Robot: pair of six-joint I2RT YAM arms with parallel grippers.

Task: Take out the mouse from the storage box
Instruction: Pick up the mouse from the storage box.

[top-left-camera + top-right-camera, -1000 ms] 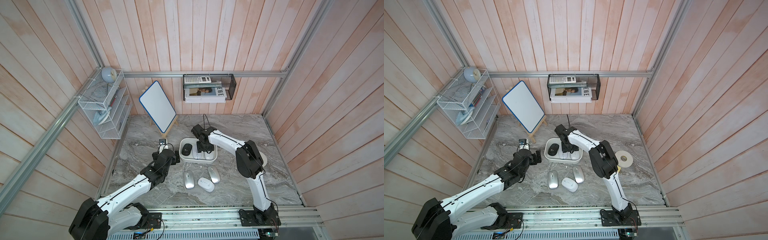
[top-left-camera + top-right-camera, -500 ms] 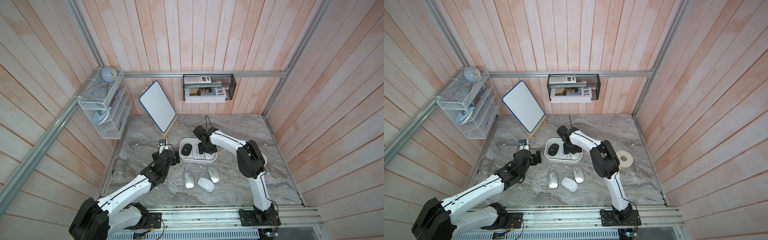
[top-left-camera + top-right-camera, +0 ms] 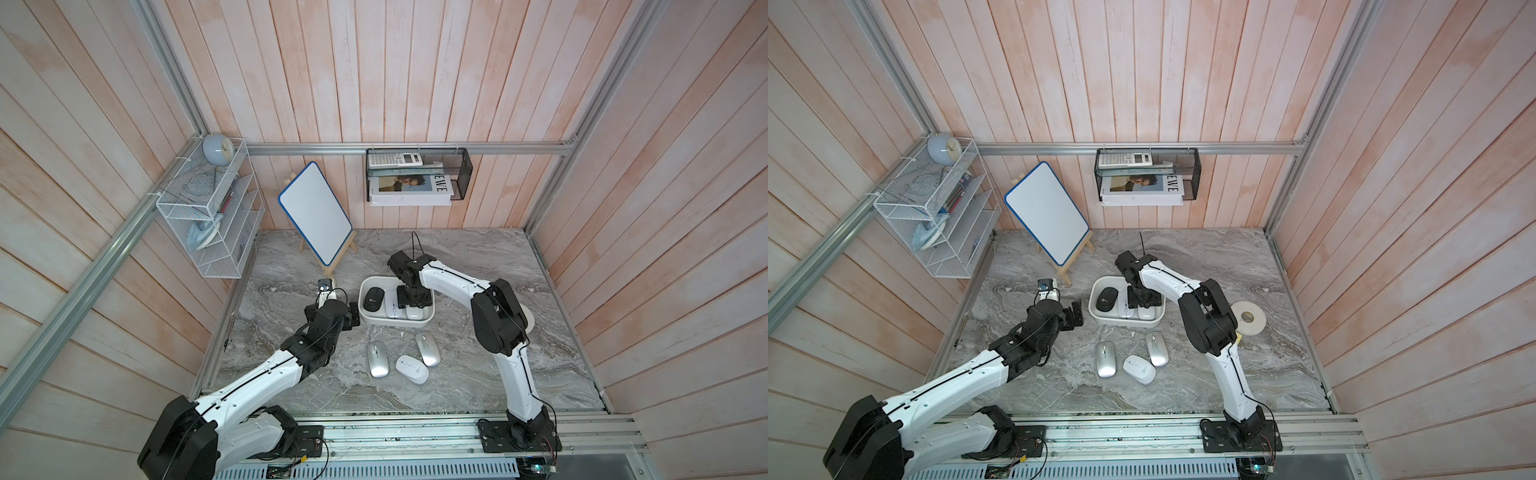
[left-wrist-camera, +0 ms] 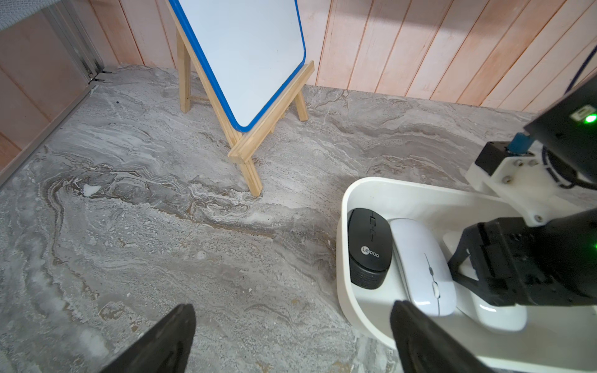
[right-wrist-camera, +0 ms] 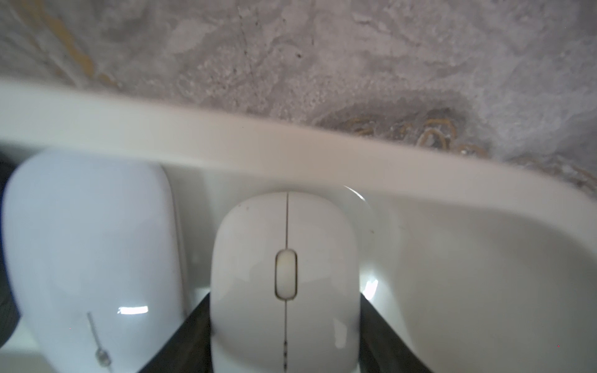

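The right gripper has its jaws pressed against both flanks of the white oval plastic mouse, which lies inside the white rounded plastic storage box. Beside one jaw lies a second white plastic mouse, a thin gap between; past the other jaw is bare box floor. Ahead, the mouse's nose sits close to the low wall. Beyond is grey marble tabletop. Farther off, the left gripper hovers, jaws spread wide, at the box's outer wall.

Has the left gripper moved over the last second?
No. The left gripper stays open beside the storage box, at the same gap from its rim as before.
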